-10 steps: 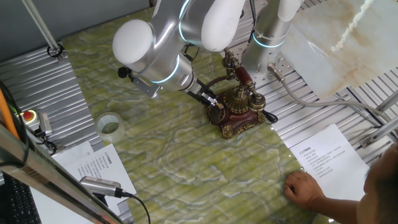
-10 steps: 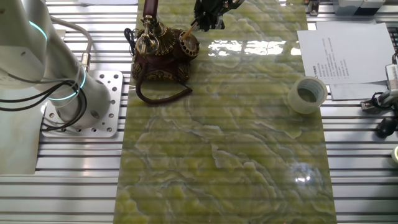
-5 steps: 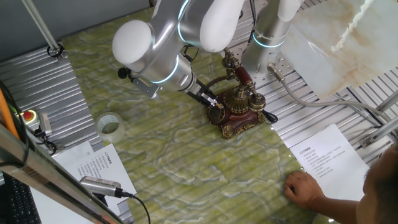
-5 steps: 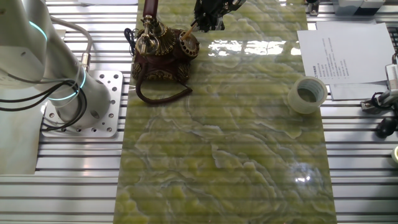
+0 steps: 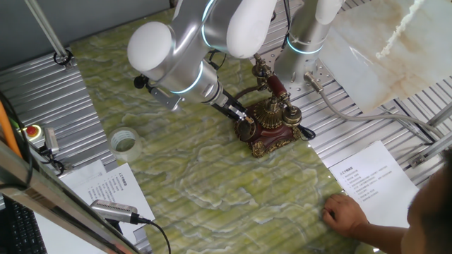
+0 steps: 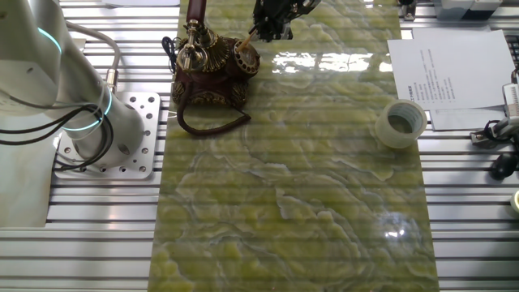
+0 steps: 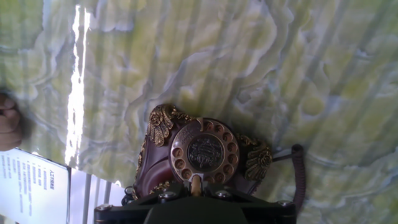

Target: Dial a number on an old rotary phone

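Observation:
The old rotary phone (image 5: 274,121) stands at the far side of the green marbled table (image 5: 212,190), dark red-brown with gold trim, its handset (image 5: 275,86) in the cradle. It also shows in the other fixed view (image 6: 209,69) and in the hand view (image 7: 205,152). My gripper (image 5: 240,115) is right in front of the round dial (image 7: 205,151). It is shut on a thin tan stick (image 6: 244,40) whose tip rests at the dial's edge. The stick (image 7: 196,184) shows between the jaws in the hand view. The black cord (image 6: 212,123) loops beside the phone.
A roll of clear tape (image 5: 124,141) lies on the table, also in the other fixed view (image 6: 400,123). Printed sheets (image 5: 378,180) lie at the table's edges. A person's hand (image 5: 346,212) rests at the near corner. The arm's base (image 6: 89,122) stands beside the phone.

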`<state>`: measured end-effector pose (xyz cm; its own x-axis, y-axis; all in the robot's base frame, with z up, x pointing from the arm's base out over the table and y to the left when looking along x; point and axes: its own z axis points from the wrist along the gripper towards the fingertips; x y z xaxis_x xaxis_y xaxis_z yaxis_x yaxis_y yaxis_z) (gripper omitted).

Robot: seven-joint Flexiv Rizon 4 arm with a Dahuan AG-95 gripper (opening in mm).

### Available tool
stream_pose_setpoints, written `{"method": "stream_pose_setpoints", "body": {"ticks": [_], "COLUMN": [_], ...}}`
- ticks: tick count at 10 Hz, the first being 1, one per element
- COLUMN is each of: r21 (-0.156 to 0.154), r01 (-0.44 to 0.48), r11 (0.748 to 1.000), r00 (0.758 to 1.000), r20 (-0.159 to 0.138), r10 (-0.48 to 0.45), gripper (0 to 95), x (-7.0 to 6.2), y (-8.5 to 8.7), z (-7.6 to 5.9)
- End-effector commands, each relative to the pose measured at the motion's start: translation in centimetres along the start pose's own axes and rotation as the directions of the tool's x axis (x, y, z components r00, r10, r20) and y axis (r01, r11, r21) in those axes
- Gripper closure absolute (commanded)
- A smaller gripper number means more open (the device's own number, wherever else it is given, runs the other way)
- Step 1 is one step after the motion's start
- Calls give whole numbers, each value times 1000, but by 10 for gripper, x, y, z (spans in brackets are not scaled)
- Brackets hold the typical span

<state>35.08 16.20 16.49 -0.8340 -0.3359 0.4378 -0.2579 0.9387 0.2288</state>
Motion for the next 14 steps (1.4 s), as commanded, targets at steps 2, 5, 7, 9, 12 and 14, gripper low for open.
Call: {"method": "stream_pose_setpoints", "body": {"ticks": [2,5,7,9,12,14], "r21": [-6,-17,-20,-19,-24,-26], "r01": [-3,-9,-16,-20,-23,-24], "r11": [1000,1000,1000,1000,999,999], "r00": [1000,1000,1000,1000,1000,1000], "r20": [3,8,11,10,9,11], "r10": [3,9,16,20,23,25], "gripper": [950,950,950,950,950,950], "x": [-1,-1,-3,-5,-6,-7], "y": [1,2,4,5,5,6], "z": [0,1,0,1,1,0]}}
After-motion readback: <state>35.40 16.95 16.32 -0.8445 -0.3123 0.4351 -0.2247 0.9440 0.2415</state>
